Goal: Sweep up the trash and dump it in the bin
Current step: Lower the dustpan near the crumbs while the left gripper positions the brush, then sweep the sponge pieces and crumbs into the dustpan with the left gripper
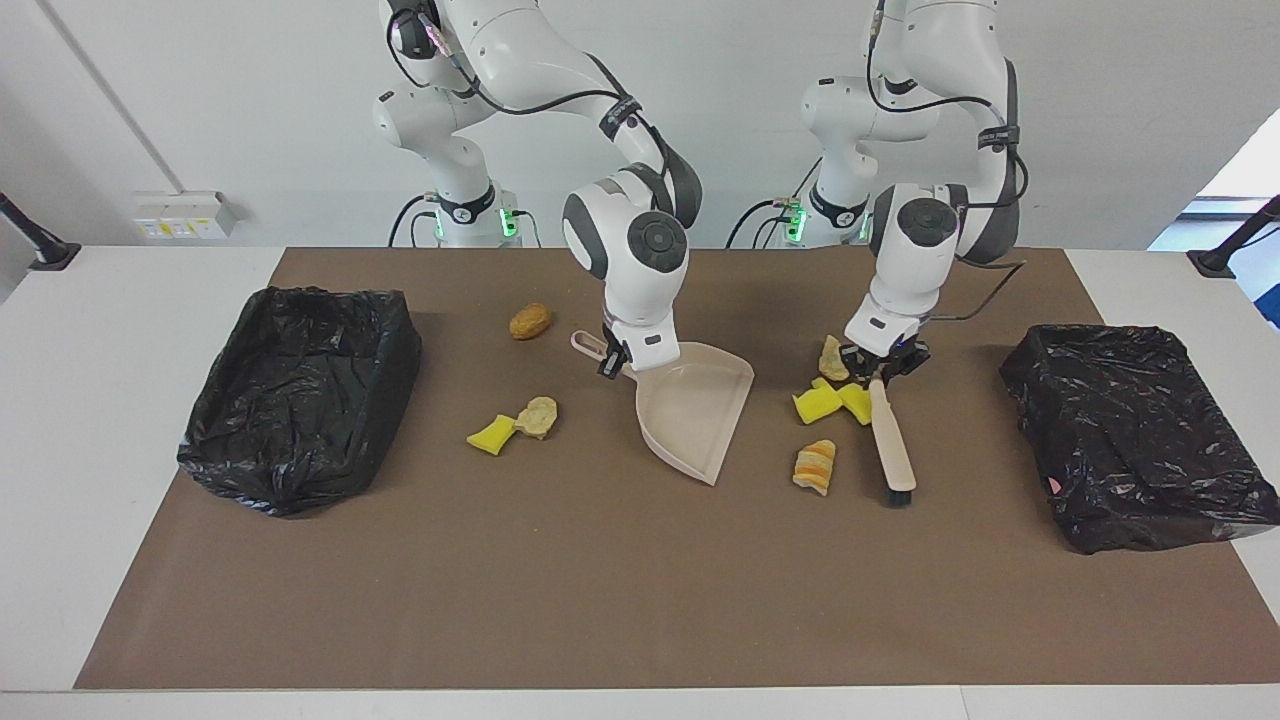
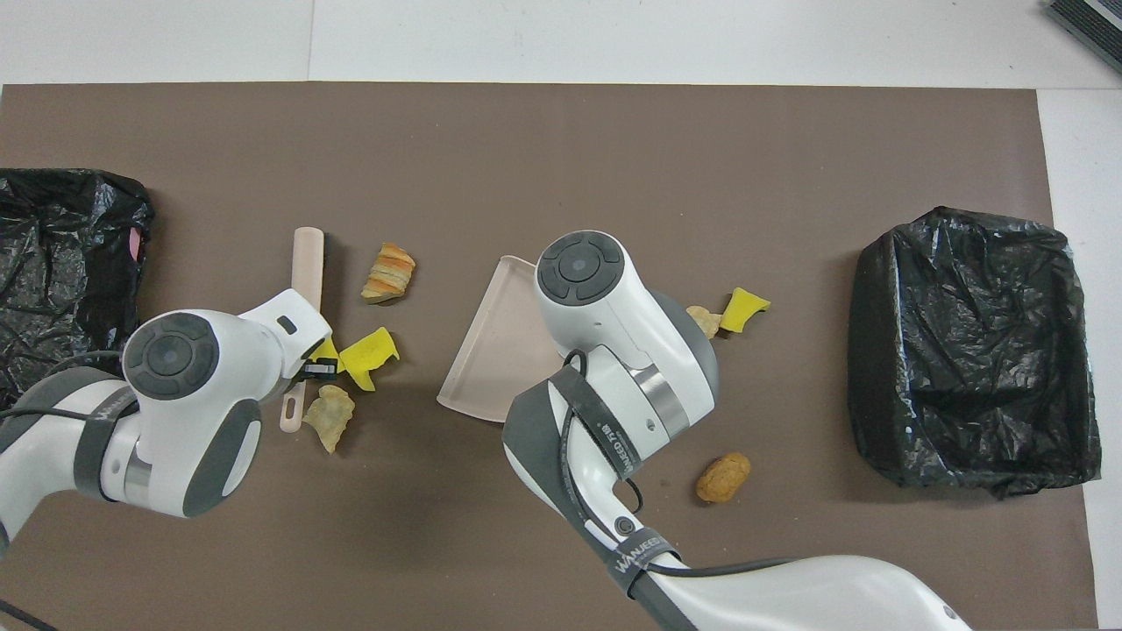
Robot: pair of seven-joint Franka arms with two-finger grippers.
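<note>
The right gripper (image 1: 613,358) is closed on the handle of the beige dustpan (image 1: 695,410), whose wide mouth rests on the brown mat (image 1: 600,580) and points toward the left arm's side. The left gripper (image 1: 882,362) is closed on the handle of the hand brush (image 1: 892,440); the brush lies along the mat with its black bristles at the end farther from the robots.

The trash sits in two groups. Beside the brush, on the dustpan's side of it, lie two yellow sponge chunks (image 1: 833,402), a tan lump (image 1: 832,357) nearer to the robots, and the orange-striped roll (image 1: 815,466) farther out. Toward the right arm's end of the dustpan lie another yellow chunk (image 1: 490,434) touching a tan scrap (image 1: 537,416), and a brown bread lump (image 1: 530,321) alone, nearer to the robots.

A black-lined bin (image 1: 300,395) stands at the right arm's end of the mat, and a second one (image 1: 1130,430) at the left arm's end. The wide strip of mat farther from the robots than everything lies open up to its edge.
</note>
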